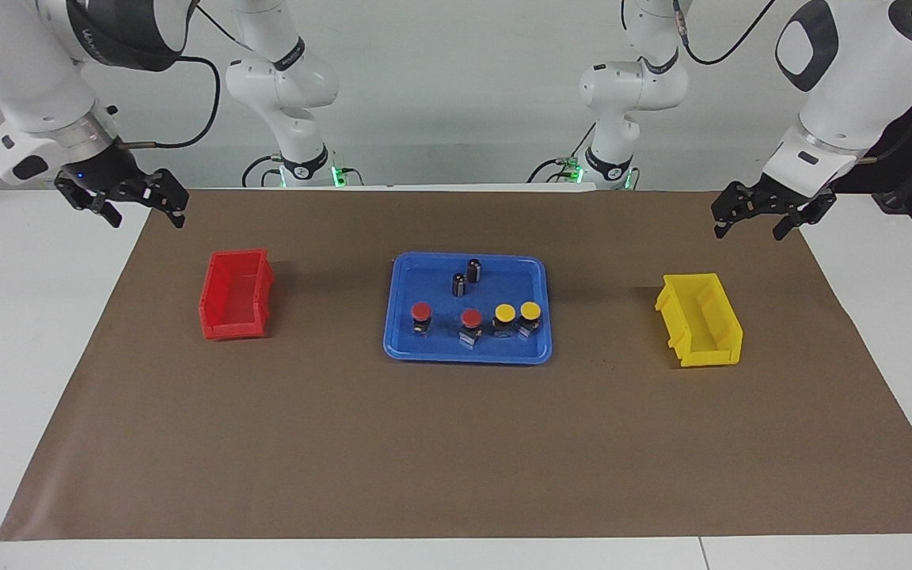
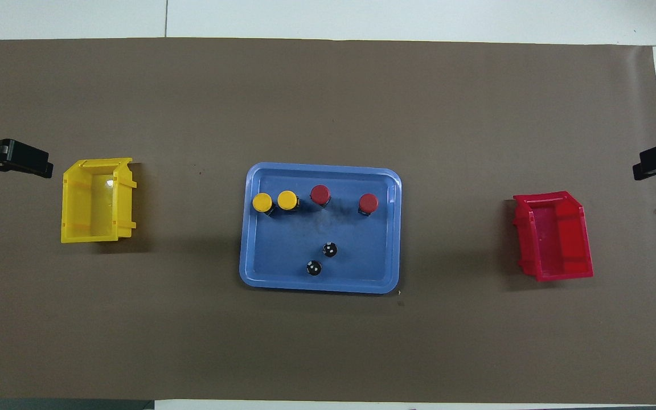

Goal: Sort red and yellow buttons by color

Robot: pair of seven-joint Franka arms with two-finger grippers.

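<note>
So far you have sorted nothing: all four buttons [image 1: 476, 319] sit in the blue tray [image 1: 400, 332], both bins are empty, and the left claw [image 1: 755, 215] and right claw [image 1: 133, 202] hang open, holding nothing.

Pretty clearly a robotics lab, not anyone's home or shop. White robot arms [image 1: 282, 87] are sitting bolted along a white table [image 1: 20, 332], with black cables [image 1: 203, 103] looping off them and little green lights [image 1: 337, 170] glowing at the bases. A brown mat [image 1: 456, 443] is covering the work area, and a blue tray [image 1: 468, 352] is lying between a red bin [image 1: 236, 294] and a yellow bin [image 1: 700, 319], laid out like a staged test. Plain pale wall running along the back.
</note>
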